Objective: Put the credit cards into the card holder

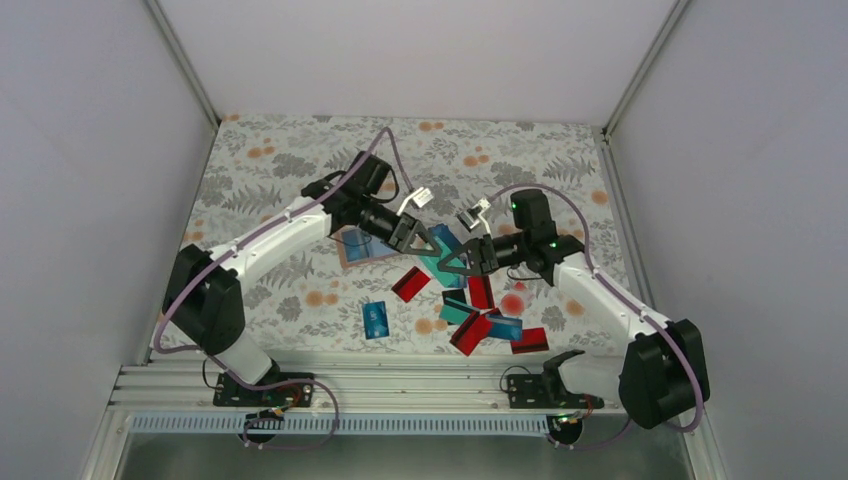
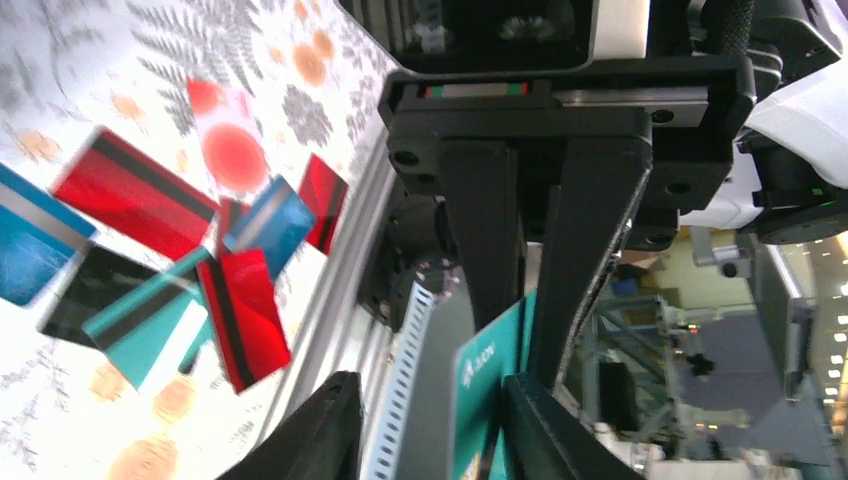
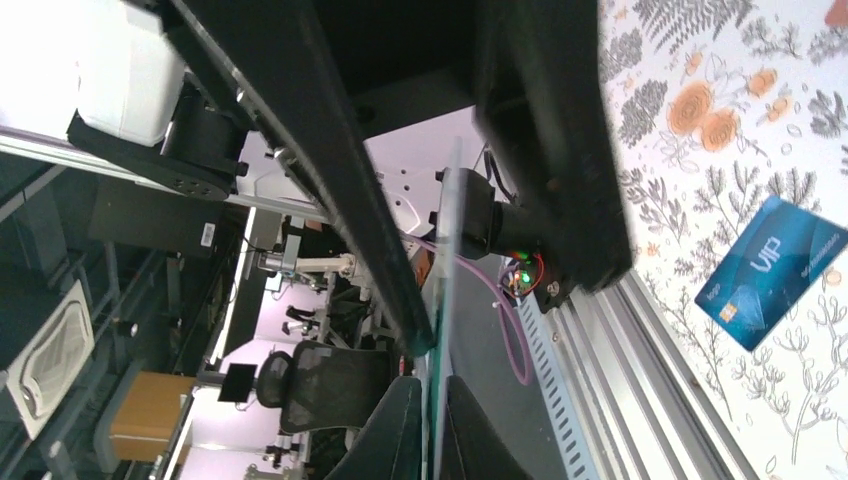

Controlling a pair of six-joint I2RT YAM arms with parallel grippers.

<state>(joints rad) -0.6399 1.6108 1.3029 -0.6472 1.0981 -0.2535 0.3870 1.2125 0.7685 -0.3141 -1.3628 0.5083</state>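
My right gripper [image 1: 458, 263] is shut on a teal credit card [image 1: 440, 254], held on edge above the table. The right wrist view shows the card edge-on [image 3: 443, 260] between the closed jaws [image 3: 432, 432]. My left gripper [image 1: 417, 238] faces it, open, with its jaws on either side of the card's other end [image 2: 490, 400]. In the left wrist view [image 2: 430, 425] the card rests near the right-hand finger [image 2: 545, 430]. The tan card holder [image 1: 350, 254] lies flat, partly hidden under the left arm. Several loose red, blue and teal cards [image 1: 480, 315] lie below the grippers.
A red card [image 1: 410, 284] and a blue card [image 1: 375, 319] lie apart on the floral cloth; the blue card shows in the right wrist view [image 3: 775, 270]. A pale card with a red dot [image 2: 230, 135] lies among the pile. An aluminium rail [image 1: 400, 385] runs along the near edge.
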